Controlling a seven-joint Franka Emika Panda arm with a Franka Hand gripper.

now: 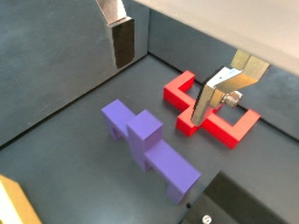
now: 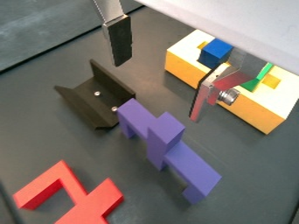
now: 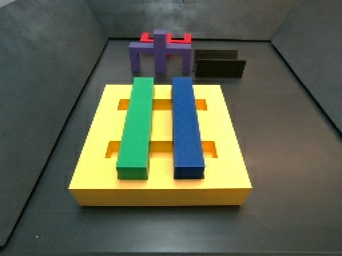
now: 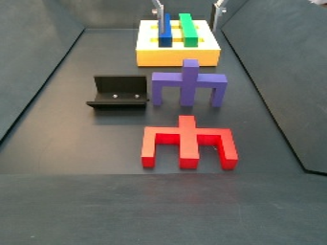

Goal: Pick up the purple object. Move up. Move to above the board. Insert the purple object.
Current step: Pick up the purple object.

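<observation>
The purple object [image 4: 189,86] stands upright on the dark floor between the board and the red piece. It also shows in both wrist views [image 1: 146,131] [image 2: 158,136] and at the far end of a side view [image 3: 160,55]. The yellow board [image 3: 160,195] [image 4: 179,57] [image 2: 193,70] bears a long green bar [image 3: 134,125] and a long blue bar [image 3: 187,125]. My gripper [image 1: 170,70] [image 2: 163,70] is open and empty. It hangs high above the floor near the purple object, and only its fingertips [image 4: 163,8] show in a side view.
A red notched piece [image 4: 189,145] [image 1: 177,92] lies flat beyond the purple object, away from the board. The fixture [image 4: 118,93] [image 2: 91,98] stands beside the purple object. Grey walls enclose the floor.
</observation>
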